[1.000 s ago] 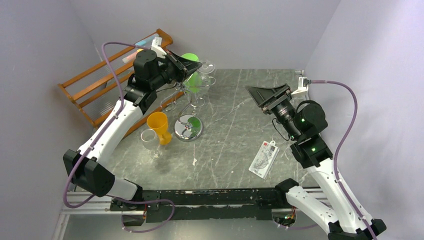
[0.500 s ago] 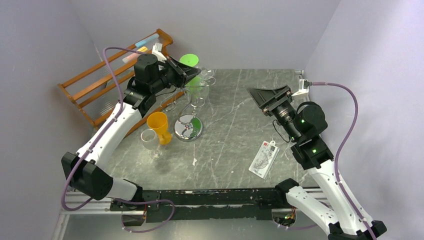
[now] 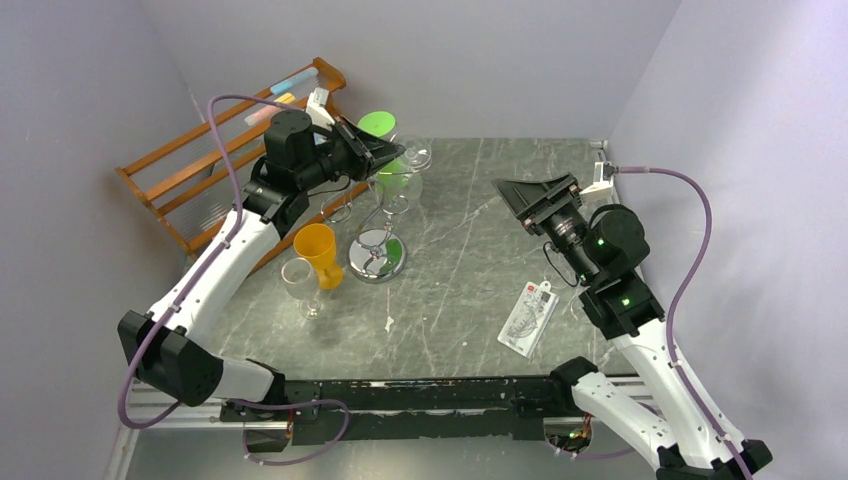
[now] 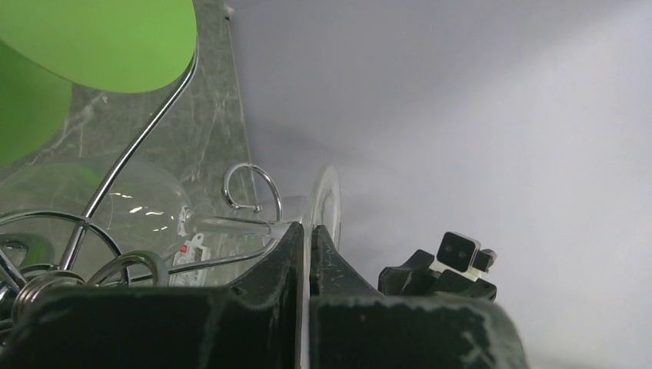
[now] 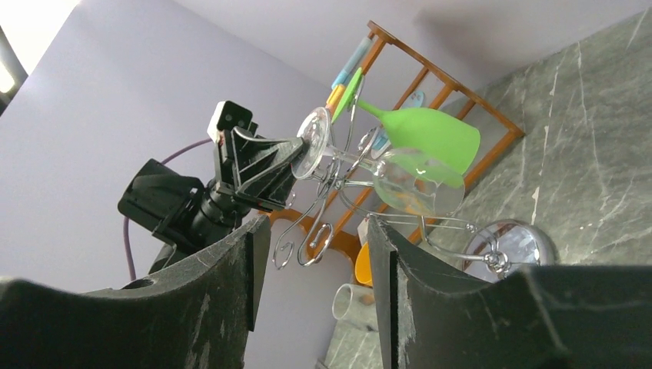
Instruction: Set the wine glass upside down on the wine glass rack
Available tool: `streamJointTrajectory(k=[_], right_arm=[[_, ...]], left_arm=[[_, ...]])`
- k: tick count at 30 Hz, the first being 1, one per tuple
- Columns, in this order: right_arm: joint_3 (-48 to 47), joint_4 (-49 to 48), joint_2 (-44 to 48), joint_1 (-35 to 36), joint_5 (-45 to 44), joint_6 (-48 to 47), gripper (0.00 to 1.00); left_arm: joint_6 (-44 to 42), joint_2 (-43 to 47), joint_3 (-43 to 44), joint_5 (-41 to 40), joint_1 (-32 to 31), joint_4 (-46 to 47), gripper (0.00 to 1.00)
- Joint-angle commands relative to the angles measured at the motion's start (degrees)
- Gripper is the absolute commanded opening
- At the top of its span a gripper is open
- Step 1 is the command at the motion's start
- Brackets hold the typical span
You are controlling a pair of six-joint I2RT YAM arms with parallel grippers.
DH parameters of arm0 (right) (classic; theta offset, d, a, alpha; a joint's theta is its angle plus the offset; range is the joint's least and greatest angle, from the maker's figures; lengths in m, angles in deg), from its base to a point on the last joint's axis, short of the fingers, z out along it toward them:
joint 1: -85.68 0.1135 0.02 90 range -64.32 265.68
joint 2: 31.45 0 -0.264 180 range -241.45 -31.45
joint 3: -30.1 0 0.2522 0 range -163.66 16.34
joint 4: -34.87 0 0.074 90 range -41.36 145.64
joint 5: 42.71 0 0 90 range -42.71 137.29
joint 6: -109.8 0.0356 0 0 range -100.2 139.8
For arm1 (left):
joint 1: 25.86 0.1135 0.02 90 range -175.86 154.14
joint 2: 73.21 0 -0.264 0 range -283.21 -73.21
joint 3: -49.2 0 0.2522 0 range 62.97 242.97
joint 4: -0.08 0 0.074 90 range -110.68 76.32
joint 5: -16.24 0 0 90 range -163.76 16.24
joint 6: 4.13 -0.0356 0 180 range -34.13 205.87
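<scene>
left gripper [image 3: 393,151] — at wine glass [image 3: 402,185] | wine glass rack [image 3: 377,257] below | right gripper [image 3: 512,190] — well apart

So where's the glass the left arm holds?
The clear wine glass is back-left in the top view, foot pinched in the left fingers, bowl at the chrome rack beside the green glass.

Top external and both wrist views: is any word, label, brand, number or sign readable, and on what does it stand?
White packet: a red mark and dark print, too small to read.
Wine glass and wine glass rack: no text seen.
Nothing legible in any view.
</scene>
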Motion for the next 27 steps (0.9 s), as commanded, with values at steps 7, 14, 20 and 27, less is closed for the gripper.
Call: streamJointTrajectory(k=[7, 14, 20, 27], right_arm=[[1.4, 0.4, 0.6, 0.2, -1.6, 1.1, 0.51], [2.3, 0.5, 2.1, 0.1, -3.1, 1.7, 0.51], [2.3, 1.1, 2.5, 0.1, -4.5, 1.4, 0.51], [2.6, 0.9, 2.5, 0.2, -4.6, 1.5, 0.51]], left_arm=[[-1.5, 1.2, 0.5, 6.3, 0.2, 3.8, 0.05], [-2.7, -0.5, 2.3, 4.2, -2.2, 3.6, 0.05], [-2.0, -1.7, 2.3, 2.7, -3.3, 5.2, 0.05], [-2.5, -3.7, 4.3, 0.4, -3.6, 4.7, 0.05]])
